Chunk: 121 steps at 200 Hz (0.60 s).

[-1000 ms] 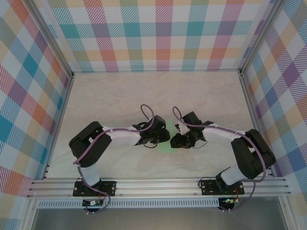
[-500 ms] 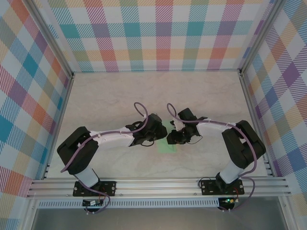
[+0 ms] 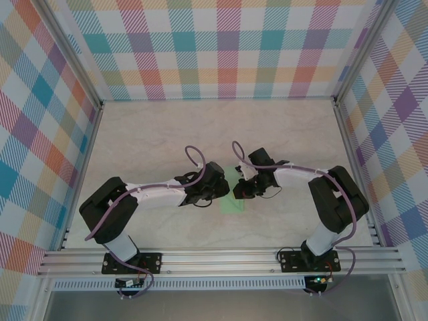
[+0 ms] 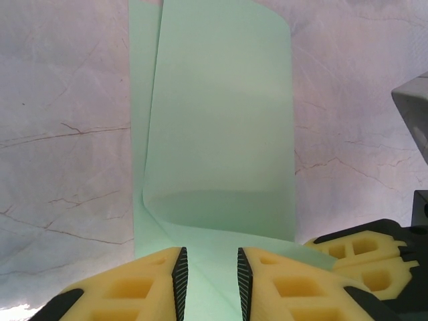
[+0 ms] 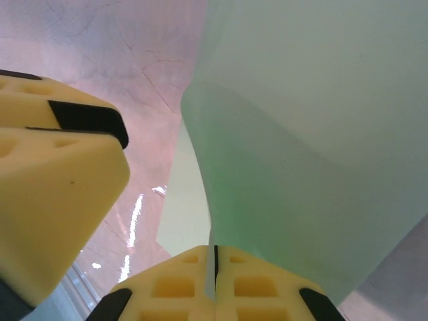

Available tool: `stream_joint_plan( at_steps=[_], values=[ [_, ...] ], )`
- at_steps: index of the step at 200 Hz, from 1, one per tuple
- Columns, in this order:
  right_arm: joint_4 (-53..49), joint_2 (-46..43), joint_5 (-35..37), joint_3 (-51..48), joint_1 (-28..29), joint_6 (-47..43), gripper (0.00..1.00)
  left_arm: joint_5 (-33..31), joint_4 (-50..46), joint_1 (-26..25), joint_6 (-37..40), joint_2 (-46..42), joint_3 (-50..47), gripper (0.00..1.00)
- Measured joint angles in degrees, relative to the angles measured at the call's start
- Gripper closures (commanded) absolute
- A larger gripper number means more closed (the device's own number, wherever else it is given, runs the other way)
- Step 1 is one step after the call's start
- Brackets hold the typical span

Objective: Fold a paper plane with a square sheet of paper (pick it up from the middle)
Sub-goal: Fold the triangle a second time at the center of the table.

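The pale mint-green sheet of paper lies on the marble table between my two grippers, one flap curling up off the flat layer. My left gripper sits low over the sheet's left edge. It is open, with the paper passing under the gap. My right gripper is shut on the edge of the raised flap, a thin strip of paper pinched between its pads. The right fingers show beside the left ones, and a left finger shows in the right wrist view.
The marble tabletop is bounded by plaid walls on three sides. An aluminium rail carrying both arm bases runs along the near edge. The two grippers are very close together over the paper.
The right arm has reached a little farther from the near edge. The right gripper has closed onto the paper's raised flap. The left gripper's gap looks the same.
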Motion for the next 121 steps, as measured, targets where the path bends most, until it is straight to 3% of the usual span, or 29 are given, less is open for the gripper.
stream_joint_plan(
  at_steps=[47, 76, 121],
  values=[
    [2.6, -1.3, -5.3, -0.7, -0.9, 3.3, 0.88, -0.3, 0.0, 0.0, 0.0, -0.2, 0.0, 0.70],
    [1.6, -2.4, -2.1, -0.8, -0.9, 3.0, 0.73, -0.4, 0.0, 0.0, 0.0, -1.7, -0.2, 0.70],
    [-1.4, -2.4, 4.7, -1.2, 0.7, 0.3, 0.60, -0.6, -0.1, 0.0, 0.0, -2.4, -0.2, 0.71]
  ],
)
